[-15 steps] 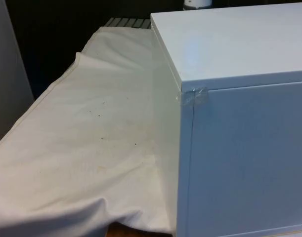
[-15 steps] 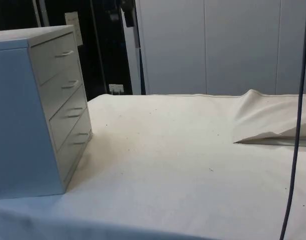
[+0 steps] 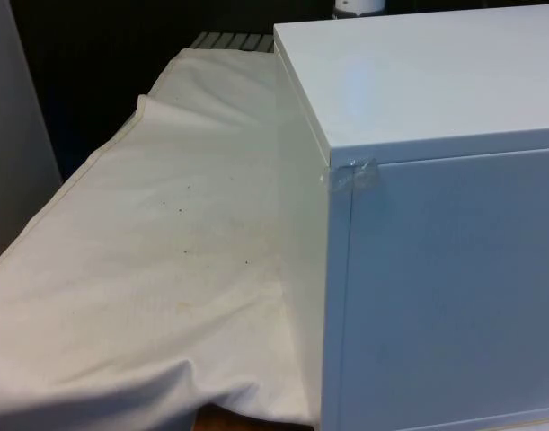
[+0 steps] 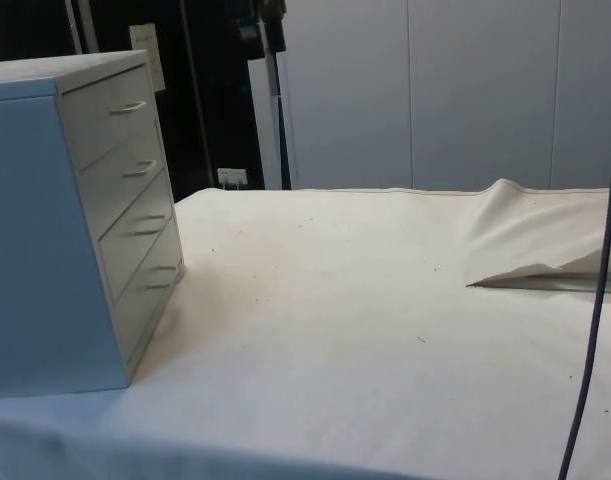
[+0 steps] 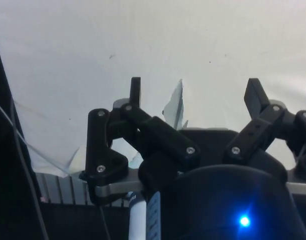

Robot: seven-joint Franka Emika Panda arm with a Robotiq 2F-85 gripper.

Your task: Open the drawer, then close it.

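Cable [image 4: 597, 300] shifted | hand [image 5: 195, 92] wide, over cloth [image 5: 142, 40] | chest's [image 4: 75, 220] drawers shut

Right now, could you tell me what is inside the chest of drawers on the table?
That cannot be seen. In the side view all four drawers of the chest of drawers sit flush and shut, so their contents are covered. The gripper is open above the white cloth.

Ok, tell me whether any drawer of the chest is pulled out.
No: in the side view all four drawer fronts of the chest sit flush, none pulled out.
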